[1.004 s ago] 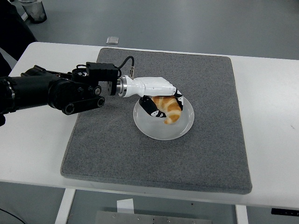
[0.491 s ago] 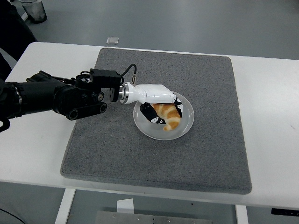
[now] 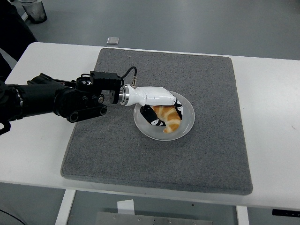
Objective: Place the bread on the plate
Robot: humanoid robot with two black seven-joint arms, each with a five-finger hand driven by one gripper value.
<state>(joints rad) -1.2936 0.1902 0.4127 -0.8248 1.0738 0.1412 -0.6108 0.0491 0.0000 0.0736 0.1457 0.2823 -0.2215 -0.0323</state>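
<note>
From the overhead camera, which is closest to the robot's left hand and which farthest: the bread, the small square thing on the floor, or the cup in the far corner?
1. Bread: in the left hand, over the plate on the grey mat.
2. Small square thing: on the floor beyond the table's far edge.
3. Cup: far left corner of the view, farthest.

Under my hand lies a grey felt mat [image 3: 187, 154], which covers the middle of the white table [image 3: 272, 140]. Beyond my hand, on the grey floor [image 3: 187, 23] past the table's far edge, I see a small square silver thing [image 3: 113, 40]. Far to the left of my hand, at the top corner, stands a dark container [image 3: 33, 10].
</note>
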